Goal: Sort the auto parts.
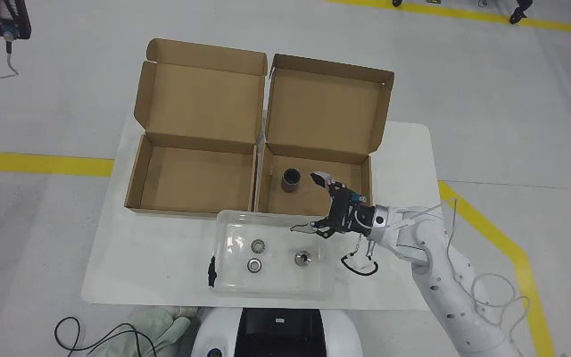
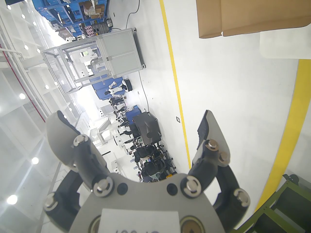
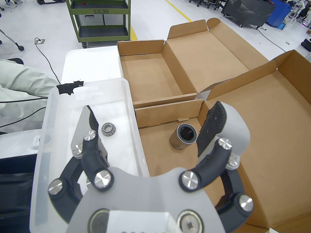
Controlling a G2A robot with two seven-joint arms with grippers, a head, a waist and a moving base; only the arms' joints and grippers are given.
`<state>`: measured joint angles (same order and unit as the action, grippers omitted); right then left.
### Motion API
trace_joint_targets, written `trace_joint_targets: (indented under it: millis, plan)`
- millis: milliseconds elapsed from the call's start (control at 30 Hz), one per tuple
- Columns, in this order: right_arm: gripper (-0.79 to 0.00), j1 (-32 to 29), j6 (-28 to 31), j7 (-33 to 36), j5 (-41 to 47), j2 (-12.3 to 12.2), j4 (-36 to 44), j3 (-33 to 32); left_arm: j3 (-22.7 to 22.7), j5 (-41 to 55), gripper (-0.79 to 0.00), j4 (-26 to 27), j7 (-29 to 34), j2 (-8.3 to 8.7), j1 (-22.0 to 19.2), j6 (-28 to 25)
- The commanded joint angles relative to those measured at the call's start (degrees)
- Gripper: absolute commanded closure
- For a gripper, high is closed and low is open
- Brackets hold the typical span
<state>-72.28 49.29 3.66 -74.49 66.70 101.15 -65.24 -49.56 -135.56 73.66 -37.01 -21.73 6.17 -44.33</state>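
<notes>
Black rubber pads (image 3: 210, 127) on my right tool (image 3: 153, 112) stand wide apart with nothing between them, above the edge where the clear bin (image 3: 132, 103) meets the right cardboard box (image 3: 267, 122). A metal sleeve (image 3: 183, 137) sits in that box. Three small round parts (image 1: 259, 244) lie in the bin. My left tool (image 2: 133, 115) is also spread and empty.

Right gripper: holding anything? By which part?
Nothing is held. The right gripper is open and empty; the cylindrical part lies in the cardboard box, clear of its fingers. The left gripper is open and empty too.
</notes>
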Motion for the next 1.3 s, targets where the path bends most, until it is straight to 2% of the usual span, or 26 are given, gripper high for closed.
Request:
trace_joint_targets:
  millis: [0,200,433,467,500,700,800,867,967,1033,1100,1267]
  plan:
    - [-0.785,0.2,1.5,0.6,-0.4,-0.1,0.3,0.7,0.0,0.0,-0.785,0.0,0.0,0.00,0.0,0.0]
    - [-0.785,0.7,5.2,2.7,-1.4,-0.2,-1.4,3.2,0.0,0.0,-0.785,0.0,0.0,0.00,0.0,0.0]
    - [-0.785,-0.3,5.5,5.4,-5.3,-0.5,-0.5,5.8,0.0,0.0,-0.785,0.0,0.0,0.00,0.0,0.0]
    - [-0.714,-0.6,5.4,5.4,-6.3,-0.5,-0.3,6.2,0.0,0.0,-0.785,0.0,0.0,0.00,0.0,0.0]
    - [-0.686,-0.9,5.1,5.2,-7.2,-0.6,-0.1,6.5,0.0,0.0,-0.785,0.0,0.0,0.00,0.0,0.0]
    - [-0.680,-2.3,4.0,6.1,-11.5,-0.9,0.6,8.3,0.0,0.0,-0.785,0.0,0.0,0.00,0.0,0.0]
    - [-0.628,-2.6,3.9,7.7,-11.8,-1.0,0.2,8.7,0.0,0.0,-0.785,0.0,0.0,0.00,0.0,0.0]
    - [-0.542,-2.5,4.2,9.2,-11.5,-1.1,-0.2,8.9,0.0,0.0,-0.785,0.0,0.0,0.00,0.0,0.0]
    - [-0.563,-2.5,5.0,11.6,-10.5,-1.2,-0.8,9.1,0.0,0.0,-0.785,0.0,0.0,0.00,0.0,0.0]
    - [-0.631,-2.5,5.2,13.6,-9.9,-1.3,-0.9,9.3,0.0,0.0,-0.785,0.0,0.0,0.00,0.0,0.0]
    - [-0.662,-2.5,5.1,15.7,-9.4,-1.3,-0.9,9.5,0.0,0.0,-0.785,0.0,0.0,0.00,0.0,0.0]
    - [-0.662,-2.6,3.8,21.2,-8.7,-1.4,-0.6,10.2,0.0,0.0,-0.785,0.0,0.0,0.00,0.0,0.0]
